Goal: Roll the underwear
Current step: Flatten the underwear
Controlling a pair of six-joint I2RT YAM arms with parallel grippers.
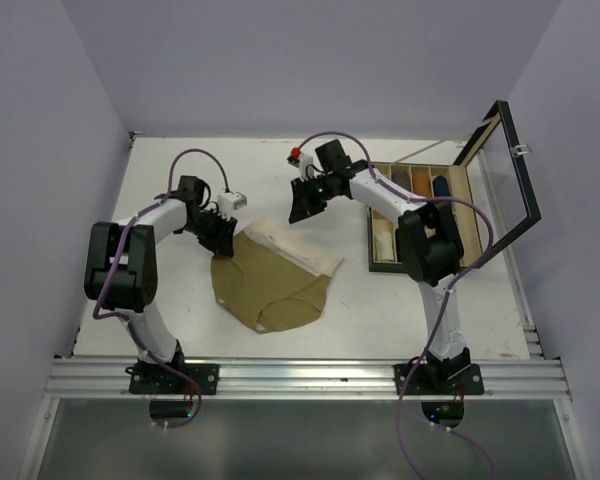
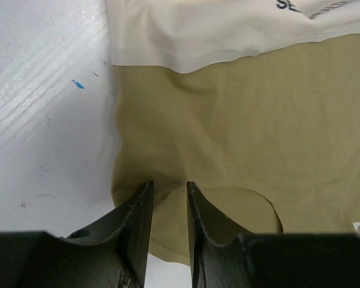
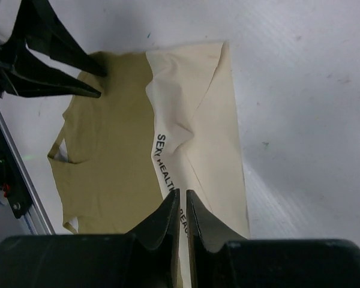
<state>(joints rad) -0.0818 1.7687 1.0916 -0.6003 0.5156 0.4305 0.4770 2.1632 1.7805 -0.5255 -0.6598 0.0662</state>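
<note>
The olive-tan underwear with a cream waistband lies flat on the white table, waistband toward the far right. My left gripper is down at its far left corner, jaws a little apart, tips on the cloth in the left wrist view. It also shows in the right wrist view. My right gripper hovers above the table just beyond the waistband, jaws almost together and empty. A dark brown rolled cloth is in the box at the right.
A dark-framed box with several rolled cloths in compartments stands at the right, its glass lid propped open. A metal rail runs along the near edge. Pale lavender walls enclose the table.
</note>
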